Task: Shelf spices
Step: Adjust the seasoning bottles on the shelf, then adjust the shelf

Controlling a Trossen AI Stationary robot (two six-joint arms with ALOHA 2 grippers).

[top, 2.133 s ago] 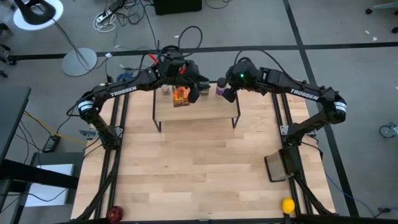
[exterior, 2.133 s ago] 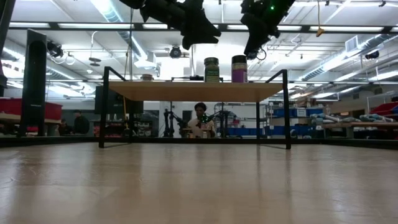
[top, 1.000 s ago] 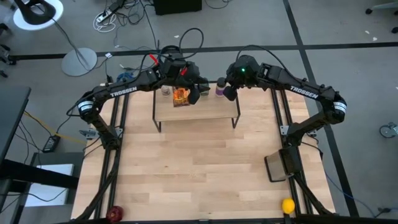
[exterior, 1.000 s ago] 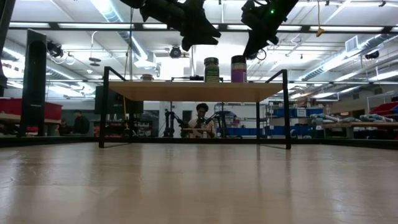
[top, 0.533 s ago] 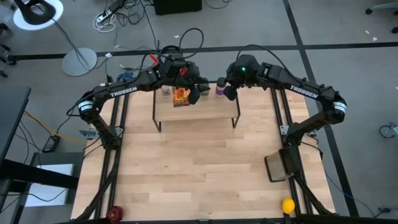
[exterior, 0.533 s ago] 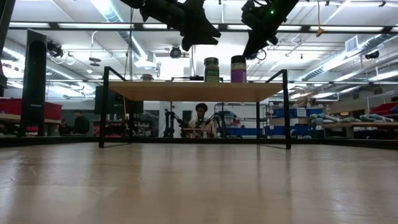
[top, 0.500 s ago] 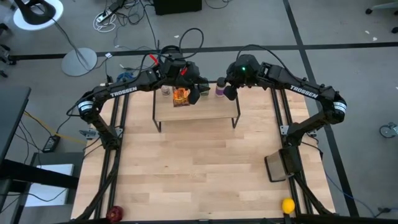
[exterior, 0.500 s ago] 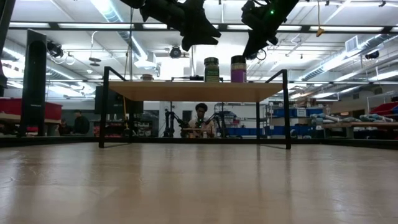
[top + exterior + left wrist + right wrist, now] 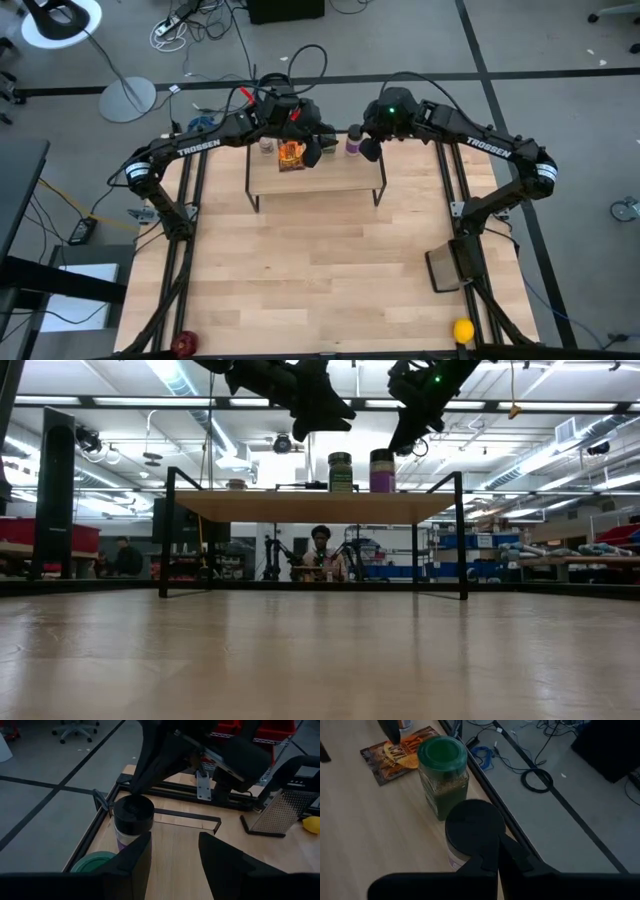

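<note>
Green-lidded jar [image 9: 441,775] holds greenish contents, seemingly herbs (right claw [image 9: 497,851] pressed together)

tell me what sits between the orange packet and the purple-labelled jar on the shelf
The green-lidded jar stands between the orange packet and the purple-labelled jar, close beside the latter on the shelf. The right wrist view shows this best.
</note>
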